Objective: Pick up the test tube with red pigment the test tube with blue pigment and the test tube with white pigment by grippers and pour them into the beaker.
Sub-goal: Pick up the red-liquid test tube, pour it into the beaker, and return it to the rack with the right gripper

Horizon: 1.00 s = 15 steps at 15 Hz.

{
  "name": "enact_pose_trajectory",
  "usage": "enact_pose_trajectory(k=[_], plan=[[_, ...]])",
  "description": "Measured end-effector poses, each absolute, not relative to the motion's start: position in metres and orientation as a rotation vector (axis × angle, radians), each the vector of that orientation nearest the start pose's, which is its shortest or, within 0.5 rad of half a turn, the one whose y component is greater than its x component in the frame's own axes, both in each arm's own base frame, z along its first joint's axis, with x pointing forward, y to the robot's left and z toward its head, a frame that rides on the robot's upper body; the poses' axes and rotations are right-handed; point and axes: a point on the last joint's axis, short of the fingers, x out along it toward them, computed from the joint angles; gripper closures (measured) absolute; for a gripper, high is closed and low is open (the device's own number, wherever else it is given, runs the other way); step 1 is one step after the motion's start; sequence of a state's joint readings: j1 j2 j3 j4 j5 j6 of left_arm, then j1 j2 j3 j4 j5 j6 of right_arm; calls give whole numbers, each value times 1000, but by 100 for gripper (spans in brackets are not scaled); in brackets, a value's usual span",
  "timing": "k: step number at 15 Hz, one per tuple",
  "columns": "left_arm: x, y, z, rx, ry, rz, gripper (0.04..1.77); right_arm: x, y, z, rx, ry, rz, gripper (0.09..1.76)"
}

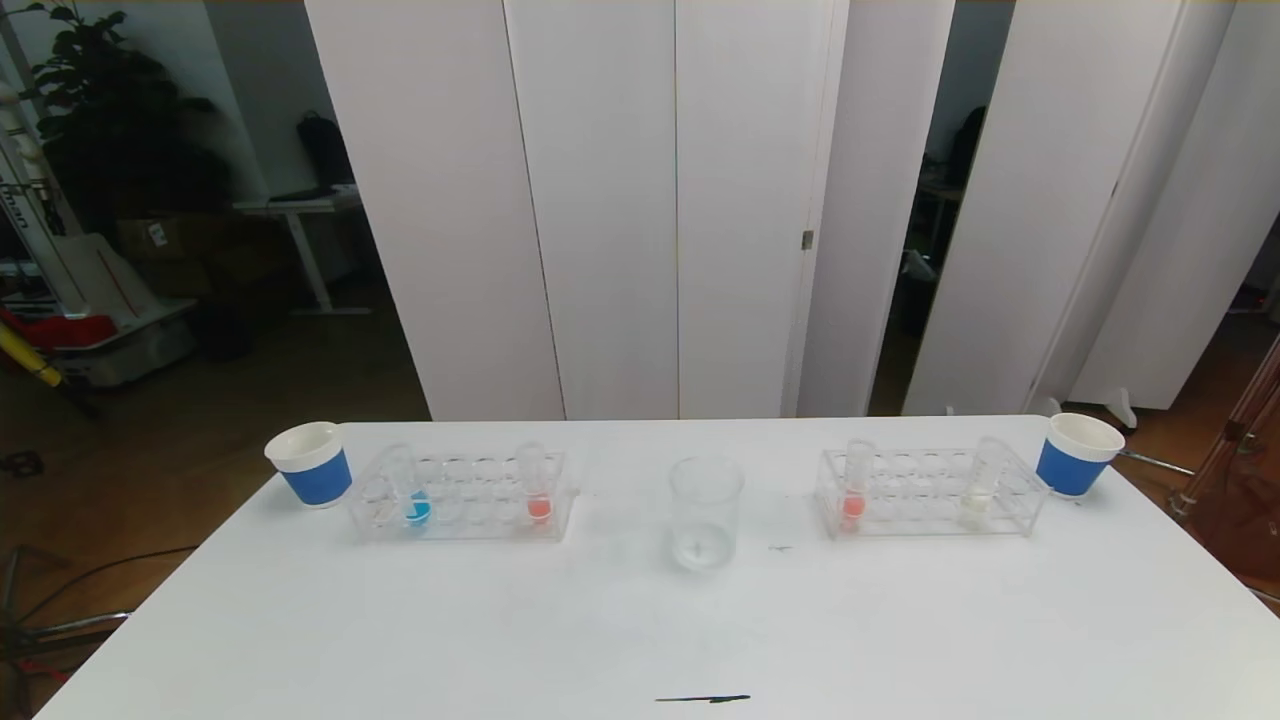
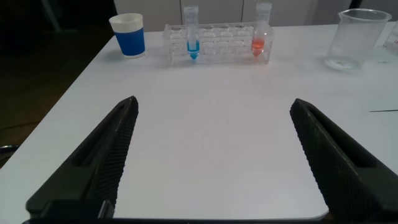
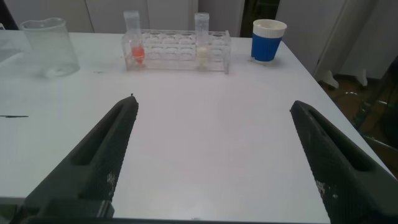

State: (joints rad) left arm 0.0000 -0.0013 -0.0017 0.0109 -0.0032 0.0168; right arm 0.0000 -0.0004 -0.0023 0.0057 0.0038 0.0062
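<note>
Glass-clear, slim test tube with blue pigment [image 1: 417, 497] stands racked by a red one; both claws [image 2: 214, 155] [image 3: 214, 155] hang released, so grabbing the wrong tube could spoil the beaker [image 1: 706, 512].

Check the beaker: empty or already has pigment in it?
Empty: the beaker is clear through, no coloured liquid inside; blue, red and white tubes still racked.

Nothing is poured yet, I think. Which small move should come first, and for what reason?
Probably the left gripper, open and empty over the bare table, should move forward toward the test tube with blue pigment. That tube stands upright in the left rack, and the beaker at the middle holds no colour yet. The right gripper is equally open.
</note>
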Motion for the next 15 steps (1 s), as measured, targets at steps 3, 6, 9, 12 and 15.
enact_pose_trajectory(k=[3, 6, 9, 12, 15], plan=[[-23, 0, 75, 17, 8, -3, 6, -23, 0, 76, 5, 2, 4, 10], [-23, 0, 75, 17, 8, -3, 6, -23, 0, 76, 5, 3, 4, 10], [-23, 0, 75, 17, 8, -3, 6, -23, 0, 75, 4, 4, 3, 10], [-23, 0, 75, 17, 8, -3, 6, -23, 0, 74, 4, 26, 0, 10], [-23, 0, 75, 16, 8, -3, 6, -24, 0, 75, 2, 36, -1, 10]])
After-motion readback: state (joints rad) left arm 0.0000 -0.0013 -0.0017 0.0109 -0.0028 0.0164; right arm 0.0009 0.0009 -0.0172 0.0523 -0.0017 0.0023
